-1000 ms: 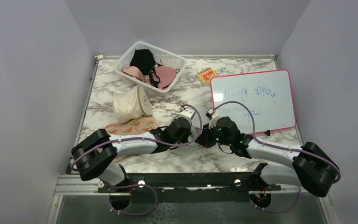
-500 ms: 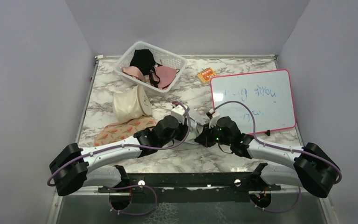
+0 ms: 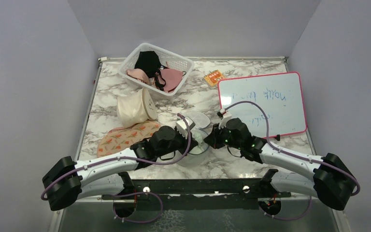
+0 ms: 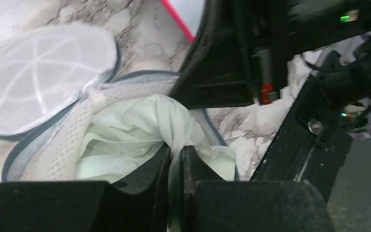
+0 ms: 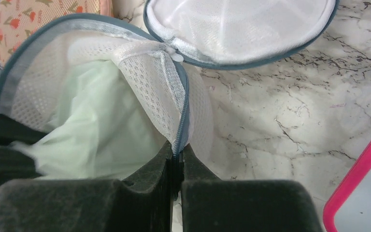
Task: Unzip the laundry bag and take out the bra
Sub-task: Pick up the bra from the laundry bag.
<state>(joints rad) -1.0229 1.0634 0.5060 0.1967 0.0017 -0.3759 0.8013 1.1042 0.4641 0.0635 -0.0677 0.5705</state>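
Note:
The round white mesh laundry bag (image 3: 195, 147) lies open between the arms, its lid (image 3: 195, 118) flipped back flat on the table. The lid also shows in the left wrist view (image 4: 38, 87) and the right wrist view (image 5: 241, 24). A pale green bra (image 4: 140, 130) fills the bag's mouth; it shows in the right wrist view (image 5: 92, 125) too. My left gripper (image 4: 175, 154) is shut on a fold of the bra. My right gripper (image 5: 176, 157) is shut on the bag's blue zip rim (image 5: 181, 130) at its right side.
A cream cylindrical bag (image 3: 135, 108) and a flat peach floral pouch (image 3: 125, 135) lie to the left. A white basket (image 3: 155, 67) of garments stands at the back. A pink-framed whiteboard (image 3: 263, 104) lies right, an orange packet (image 3: 214, 77) by its back left corner.
The left arm has raised its gripper, pulling green bra fabric up at the bag's mouth. The lid now shows flipped open. The right gripper has shifted slightly, holding the rim.

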